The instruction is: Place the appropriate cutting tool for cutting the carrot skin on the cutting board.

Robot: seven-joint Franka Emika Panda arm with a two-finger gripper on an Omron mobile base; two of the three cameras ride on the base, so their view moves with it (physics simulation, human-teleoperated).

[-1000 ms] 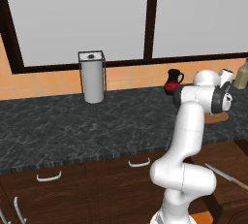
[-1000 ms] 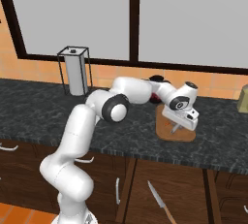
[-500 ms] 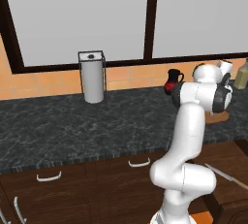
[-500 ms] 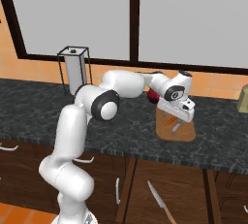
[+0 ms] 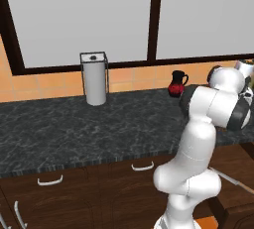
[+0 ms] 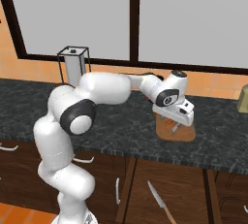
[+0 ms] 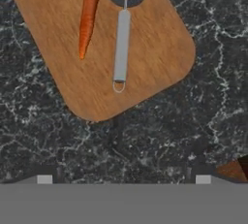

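Observation:
The light-brown cutting board (image 7: 155,48) lies on the dark marbled counter. On it the orange carrot (image 7: 89,12) and a grey-handled peeler (image 7: 122,39) rest side by side, apart from each other. My gripper (image 7: 123,179) hovers open over the counter just off the board's near edge, with nothing between its fingers. From the right base view the gripper (image 6: 178,121) hangs just above the board (image 6: 188,134), where the carrot (image 6: 168,122) and peeler (image 6: 174,129) peek out under the hand.
A red-and-black jug (image 5: 176,83) stands at the back by the wall, and a paper towel holder (image 5: 94,78) further left. A knife (image 6: 157,201) lies in the open drawer below the counter. An olive bottle (image 6: 243,99) sits at the counter's far right.
The arm's elbow has swung while the hand stayed over the board. The peeler and carrot have not moved.

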